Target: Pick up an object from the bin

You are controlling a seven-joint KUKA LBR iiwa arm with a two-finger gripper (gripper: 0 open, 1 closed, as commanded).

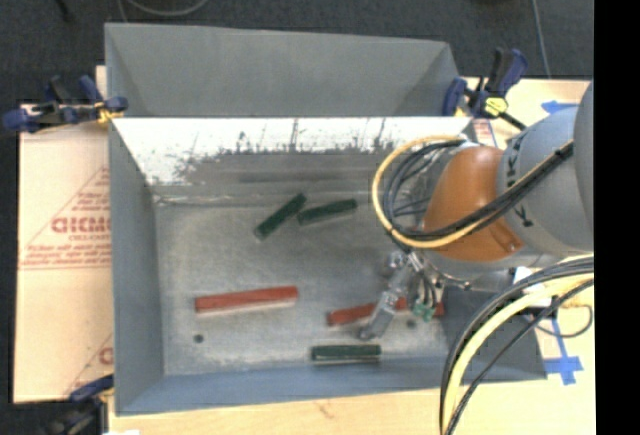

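I'm working the gripper (381, 316) at the right end of the short red bar (345, 317), low right in the bin (135, 253). I can't tell if it's open. I'm aiming to straddle the bar's narrow width, steering clear of the green bar (345, 354) nearby.

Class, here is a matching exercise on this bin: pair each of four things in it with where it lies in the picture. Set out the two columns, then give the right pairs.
Column one:
1. long red bar
2. green pair
3. lone green bar
4. pincer

Column two:
A. by the bin's bottom wall in the view
B. at the right end of the short red bar
C. lower left of the floor
D. upper middle of the floor, the two end to end

Pairs: 1-C, 2-D, 3-A, 4-B.
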